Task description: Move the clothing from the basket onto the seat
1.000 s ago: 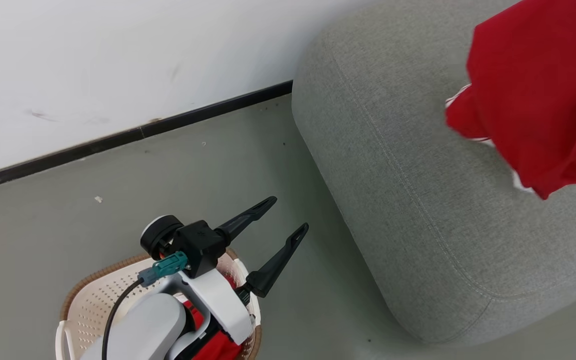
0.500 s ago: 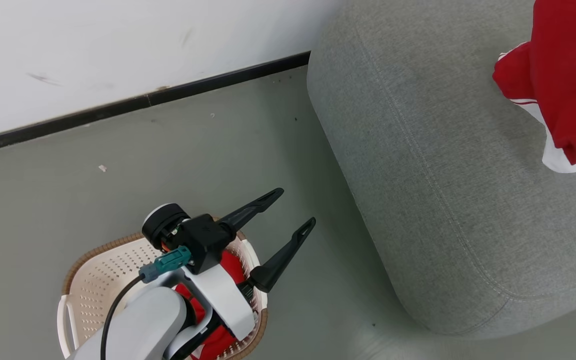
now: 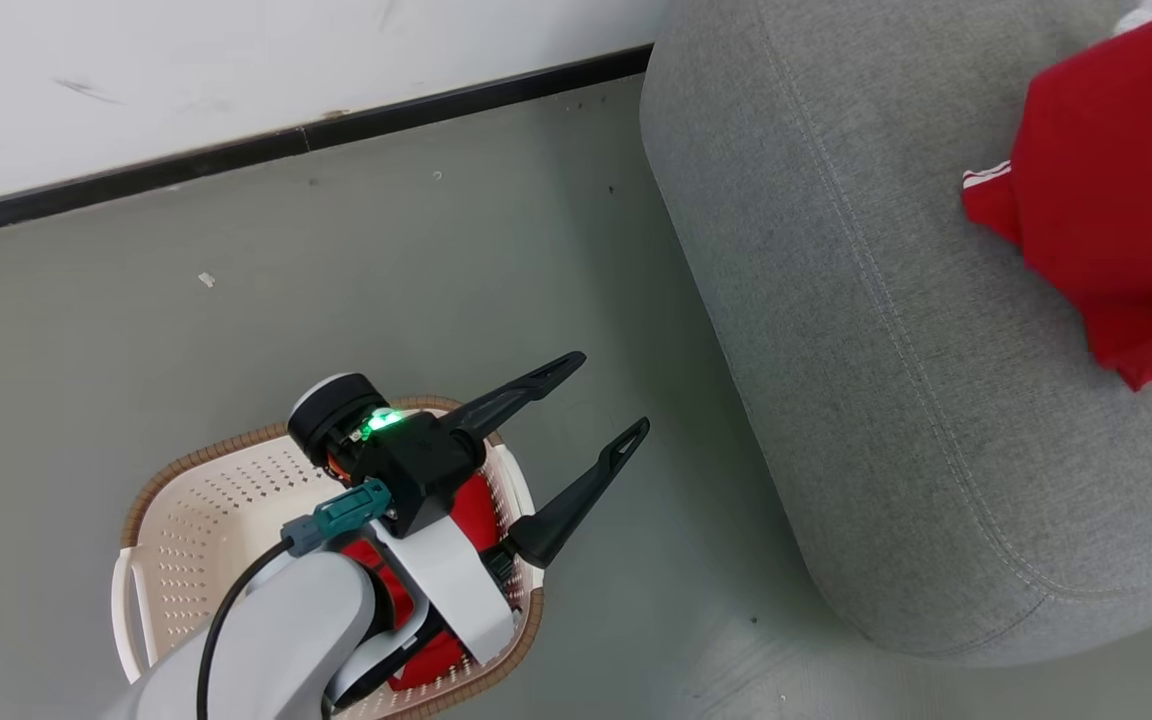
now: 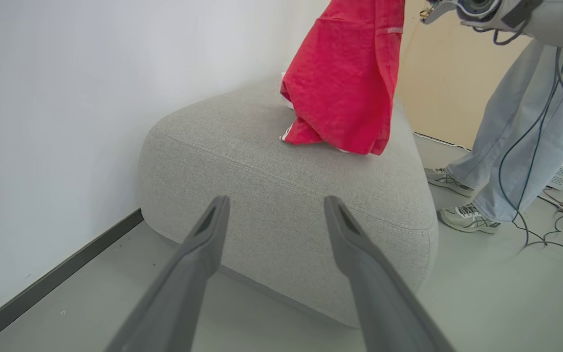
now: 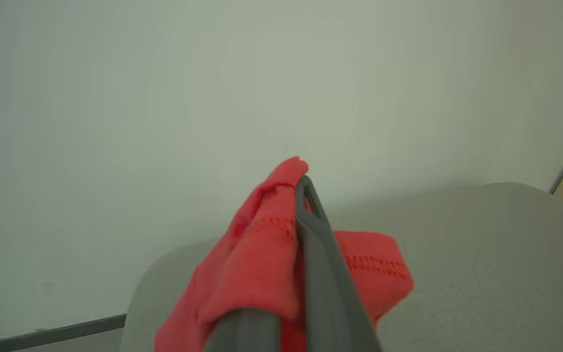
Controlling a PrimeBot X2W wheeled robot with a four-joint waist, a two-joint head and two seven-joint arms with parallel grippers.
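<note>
A bright red garment [image 3: 1116, 230] with white trim hangs over the grey seat [image 3: 836, 350], its lower end touching the cushion [image 4: 271, 161] in the left wrist view. My right gripper [image 5: 298, 188] is shut on this garment's [image 5: 262, 264] bunched red fabric, above the seat [image 5: 482, 244]. The garment [image 4: 350, 78] drapes down from the top of the left wrist view. My left gripper [image 3: 608, 395] is open and empty above the right rim of the cream basket [image 3: 196, 500], its fingers [image 4: 203, 244] pointing at the seat. More red clothing [image 3: 471, 510] lies in the basket, partly hidden by my left arm.
A person's legs [image 4: 506, 137] in pale jeans and sneakers stand just beyond the seat's far end, with cables [image 4: 555, 230] on the floor nearby. A white wall with a black baseboard [image 3: 286, 150] runs behind the basket and the seat. Grey floor lies between basket and seat.
The head camera has shifted, so more of the basket shows. The hanging red garment has swung and now sits lower against the seat. My left gripper stays open over the basket.
</note>
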